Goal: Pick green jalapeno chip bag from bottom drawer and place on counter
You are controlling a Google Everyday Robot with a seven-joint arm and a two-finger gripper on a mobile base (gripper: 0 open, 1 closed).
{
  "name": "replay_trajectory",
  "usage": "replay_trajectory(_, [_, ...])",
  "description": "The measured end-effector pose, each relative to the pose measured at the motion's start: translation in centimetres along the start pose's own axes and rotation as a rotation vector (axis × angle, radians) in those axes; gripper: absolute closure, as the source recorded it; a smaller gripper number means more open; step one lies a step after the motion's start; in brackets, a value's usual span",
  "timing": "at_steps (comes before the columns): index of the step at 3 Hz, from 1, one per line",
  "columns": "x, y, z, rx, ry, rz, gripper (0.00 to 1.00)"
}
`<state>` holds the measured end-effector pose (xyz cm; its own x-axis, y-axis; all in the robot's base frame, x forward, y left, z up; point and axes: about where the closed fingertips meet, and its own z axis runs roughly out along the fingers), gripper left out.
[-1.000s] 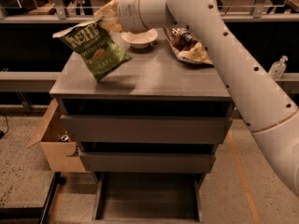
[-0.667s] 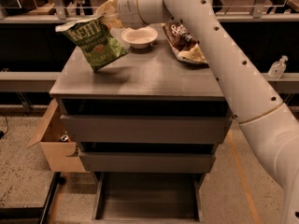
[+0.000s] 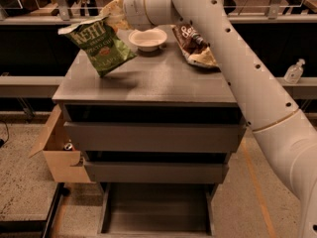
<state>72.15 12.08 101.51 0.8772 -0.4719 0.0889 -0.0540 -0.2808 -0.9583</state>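
Observation:
My gripper (image 3: 115,15) is at the end of the white arm, above the counter's far left corner. It is opening at the top of the green jalapeno chip bag (image 3: 100,47). The bag hangs tilted in the air just above the counter (image 3: 163,83), over its left edge, and casts a shadow on the top. The bottom drawer (image 3: 156,213) is pulled out at floor level. Its dark floor shows nothing in it.
A white bowl (image 3: 147,38) and a brown-and-cream chip bag (image 3: 196,47) lie at the back of the counter. The two upper drawers stand slightly open. An open cardboard box (image 3: 57,151) sits left of the cabinet. A sanitizer bottle (image 3: 294,72) stands on the right ledge.
The gripper and the hanging green bag have shifted slightly toward the back of the counter. The bag is being let go.

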Motion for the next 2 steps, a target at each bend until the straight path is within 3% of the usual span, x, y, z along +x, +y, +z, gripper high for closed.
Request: replay_trajectory(2, [-0.37, 0.06, 0.46, -0.001, -0.009, -0.001, 0.12])
